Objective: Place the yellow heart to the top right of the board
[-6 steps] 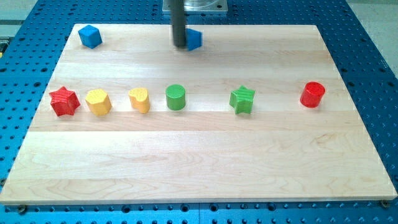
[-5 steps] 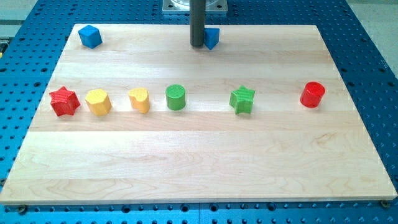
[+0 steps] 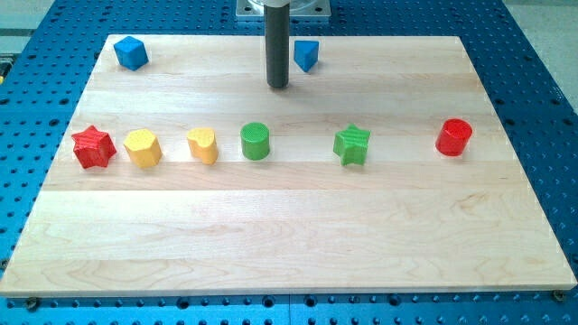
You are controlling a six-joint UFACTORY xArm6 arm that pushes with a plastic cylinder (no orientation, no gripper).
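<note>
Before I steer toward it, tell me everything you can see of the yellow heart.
The yellow heart is a small, matte, plastic-looking block lying flat on the wooden board, lobes toward the view's top right. It sits in the row between the yellow block and the green cylinder, touching neither. My tip is apart, up and to the view's right.

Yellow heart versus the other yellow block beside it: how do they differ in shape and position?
The yellow heart has a notched, lobed top; the yellow block looks rounded and many-sided, its exact shape unclear. The yellow heart lies nearer the green cylinder; the yellow block sits next to the red star. The yellow heart is also closer to my tip. Both are yellow, in one row, touching nothing.
</note>
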